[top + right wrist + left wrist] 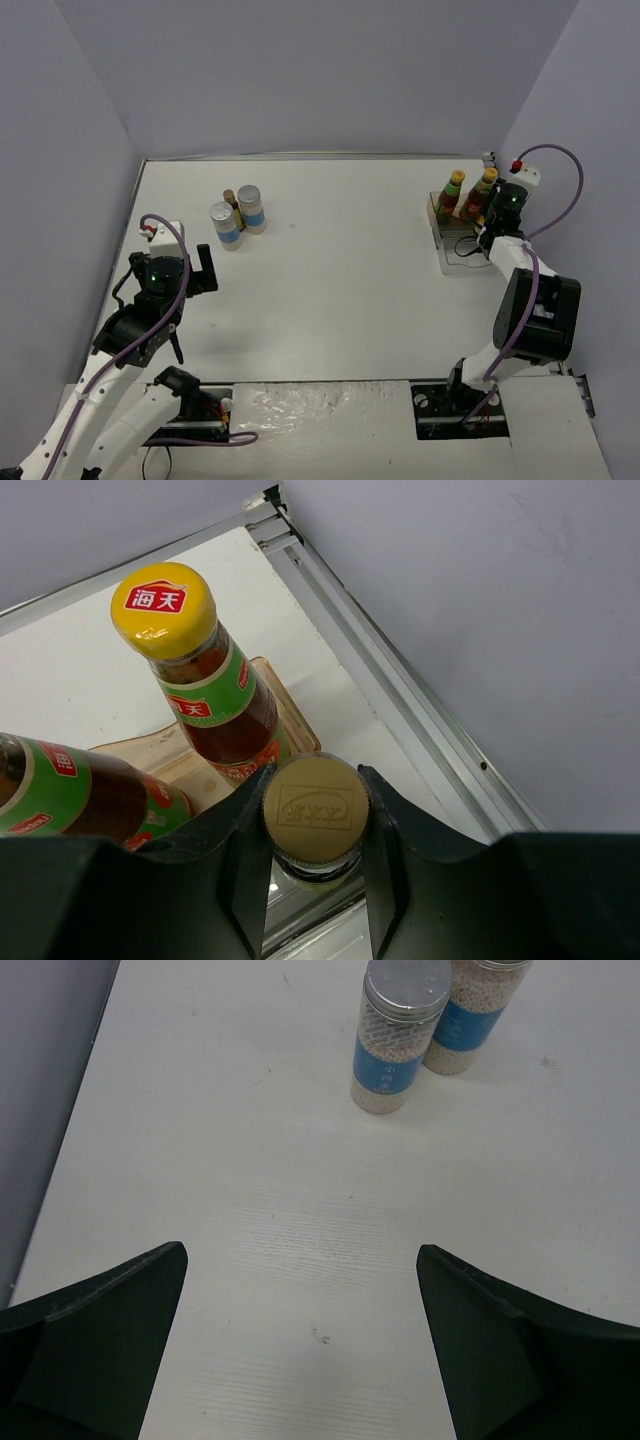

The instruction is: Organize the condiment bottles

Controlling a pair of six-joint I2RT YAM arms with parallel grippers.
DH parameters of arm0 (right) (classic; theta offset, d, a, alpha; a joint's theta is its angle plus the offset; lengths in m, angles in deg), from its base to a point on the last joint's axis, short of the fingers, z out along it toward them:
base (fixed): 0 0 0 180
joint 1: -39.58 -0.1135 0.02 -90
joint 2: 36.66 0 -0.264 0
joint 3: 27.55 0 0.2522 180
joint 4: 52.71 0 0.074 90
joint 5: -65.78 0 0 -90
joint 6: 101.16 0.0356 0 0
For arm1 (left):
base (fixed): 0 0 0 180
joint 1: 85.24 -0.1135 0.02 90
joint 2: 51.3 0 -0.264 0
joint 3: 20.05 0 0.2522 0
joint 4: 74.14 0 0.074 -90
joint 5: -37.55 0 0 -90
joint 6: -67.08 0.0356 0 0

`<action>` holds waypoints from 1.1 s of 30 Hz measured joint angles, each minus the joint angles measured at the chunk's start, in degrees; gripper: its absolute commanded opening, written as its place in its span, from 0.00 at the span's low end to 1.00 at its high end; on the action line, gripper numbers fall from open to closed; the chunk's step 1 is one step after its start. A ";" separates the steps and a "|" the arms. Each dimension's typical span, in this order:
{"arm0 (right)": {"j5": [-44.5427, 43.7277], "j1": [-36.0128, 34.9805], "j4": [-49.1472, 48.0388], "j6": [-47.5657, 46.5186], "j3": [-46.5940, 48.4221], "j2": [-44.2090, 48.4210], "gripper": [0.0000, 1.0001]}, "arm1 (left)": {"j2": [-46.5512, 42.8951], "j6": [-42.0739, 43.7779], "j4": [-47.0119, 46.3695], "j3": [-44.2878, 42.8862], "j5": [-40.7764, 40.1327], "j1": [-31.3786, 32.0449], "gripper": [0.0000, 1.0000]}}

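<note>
Table (340,280): clear tray (455,262) at 2 o'clock holds two yellow-capped sauce bottles (452,192). Right gripper (315,825) clamped on tan-capped bottle (313,805) just beside them. Left gripper (300,1260) spread wide, empty. Silver-topped cylinders (250,208) stand at 10 o'clock.

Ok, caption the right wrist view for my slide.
Right gripper clamps a tan-capped bottle beside a yellow-capped sauce bottle in the tray.
</note>
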 measured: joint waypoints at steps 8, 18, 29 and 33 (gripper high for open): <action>0.12 0.00 -2.73 -0.88 0.00 -3.41 0.13 | 0.21 0.00 0.00 0.00 -0.08 0.00 0.97; 0.32 0.00 -4.85 -1.44 -0.11 -5.31 0.53 | 0.24 0.00 0.03 0.00 -0.13 0.00 0.97; 0.39 -0.02 0.67 1.99 -0.10 1.20 0.76 | 0.17 0.02 -0.11 0.00 1.17 0.00 0.97; -0.11 -0.10 6.93 5.85 1.05 11.31 0.78 | 2.08 -0.43 -0.16 -0.49 3.38 0.00 0.97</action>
